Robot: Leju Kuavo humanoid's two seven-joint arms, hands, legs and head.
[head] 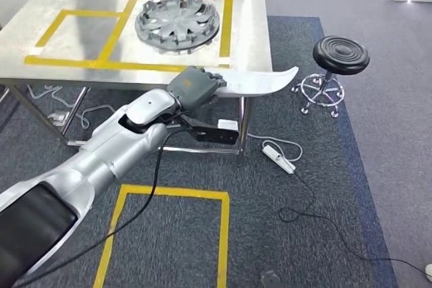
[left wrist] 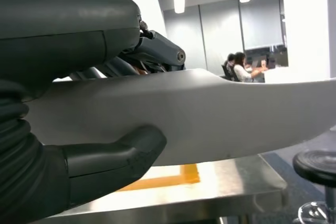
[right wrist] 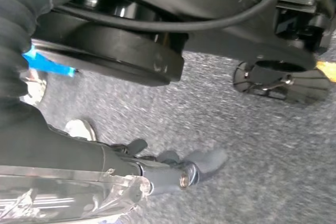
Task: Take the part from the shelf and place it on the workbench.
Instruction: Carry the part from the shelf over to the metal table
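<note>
Part: your long pale grey part [head: 260, 81] was held out in the air at the front edge of the table [head: 76, 45], its narrow tip pointing toward the stool; it was not yet lying on the table top.
Left hand: your left hand [head: 196, 87] was grasping the part at its near end. In the left wrist view the thumb [left wrist: 118, 158] pressed under the part [left wrist: 222, 114] and the darker fingers [left wrist: 158, 51] lay over its upper side.
Right hand: your right hand [right wrist: 174, 174] hung low over the carpet; you cannot tell from the picture whether it was released or clenched.
Table: a metal top marked with yellow tape [head: 117, 28] in rectangles.
Wheel cover: a round grey wheel cover [head: 177, 23] lay inside the right rectangle of tape, well apart from the part.
Stool: a black round stool [head: 341, 55] on a chrome base stood on the carpet, to the right of the table.
Floor: a white power strip [head: 278, 158] with its cable lay near the table leg, and a yellow tape square [head: 168, 234] was on the carpet.
</note>
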